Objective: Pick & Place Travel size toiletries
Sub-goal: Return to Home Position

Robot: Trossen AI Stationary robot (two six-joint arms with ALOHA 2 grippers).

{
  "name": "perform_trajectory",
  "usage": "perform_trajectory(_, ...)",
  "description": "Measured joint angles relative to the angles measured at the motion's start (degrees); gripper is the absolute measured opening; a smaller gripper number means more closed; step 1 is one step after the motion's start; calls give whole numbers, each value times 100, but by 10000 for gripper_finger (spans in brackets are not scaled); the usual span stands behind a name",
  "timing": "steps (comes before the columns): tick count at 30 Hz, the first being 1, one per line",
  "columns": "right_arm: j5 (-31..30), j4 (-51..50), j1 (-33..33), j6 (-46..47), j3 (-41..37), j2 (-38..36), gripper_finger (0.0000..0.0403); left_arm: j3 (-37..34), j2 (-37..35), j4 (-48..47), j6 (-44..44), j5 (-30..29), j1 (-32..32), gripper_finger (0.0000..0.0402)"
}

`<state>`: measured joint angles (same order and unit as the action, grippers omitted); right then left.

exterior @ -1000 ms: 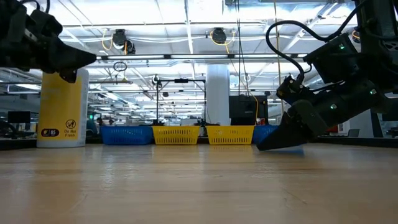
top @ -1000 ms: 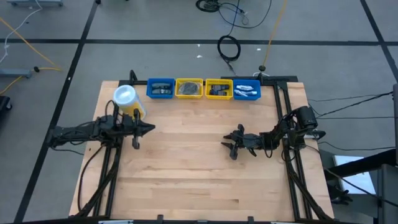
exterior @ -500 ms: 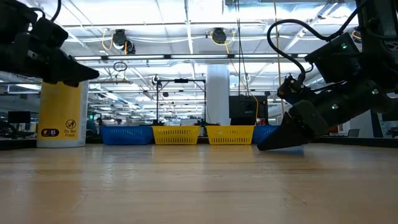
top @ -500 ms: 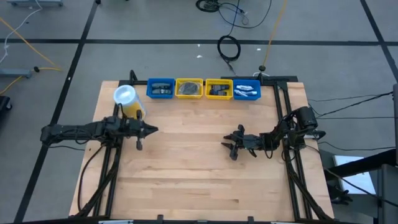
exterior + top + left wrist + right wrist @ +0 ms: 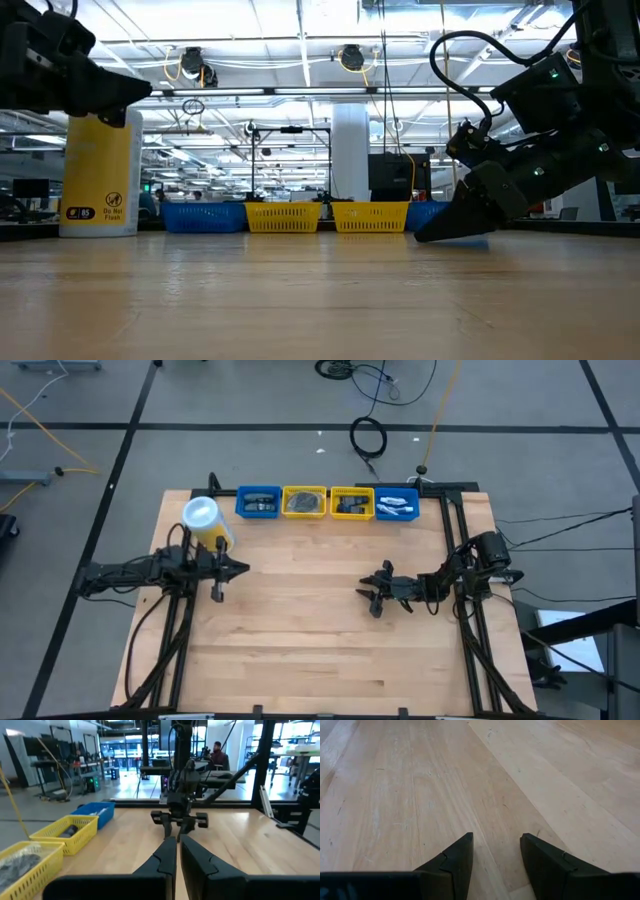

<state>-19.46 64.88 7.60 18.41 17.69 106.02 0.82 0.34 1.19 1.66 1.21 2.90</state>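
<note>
Tabletop (image 5: 300, 650) of pale wood, left arm high over it, right arm low: left gripper (image 5: 238, 569) hovers beside the yellow canister (image 5: 205, 520), fingers pressed together on nothing; right gripper (image 5: 366, 592) hangs spread and empty toward the right edge. Travel toiletries (image 5: 398, 507) lie in the four bins (image 5: 304, 490) along the far edge.

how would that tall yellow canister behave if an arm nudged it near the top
Likely to tip rather than slide: the yellow canister stands upright and is much taller than wide. Its round body, seen under the white lid, would probably roll once down. Weight cannot be judged.
</note>
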Motion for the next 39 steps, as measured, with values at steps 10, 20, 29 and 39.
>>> perform_trajectory(10, -7, 32, 0, -2, -2, 0, 155, 7, 141, -41, -241, 26, -4, 26)
perform_trajectory(20, 498, 956, -467, -3, -1029, -1308, 146, 7, 161, -39, -195, 22, -4, 26)
perform_trajectory(29, 2365, -364, -1598, 226, -1633, -3611, 93, 4, 163, 15, -193, -3, -4, 26)
perform_trajectory(39, 3499, -905, -2352, -427, -1681, -5539, 52, 4, 163, 24, -191, -24, -4, 26)
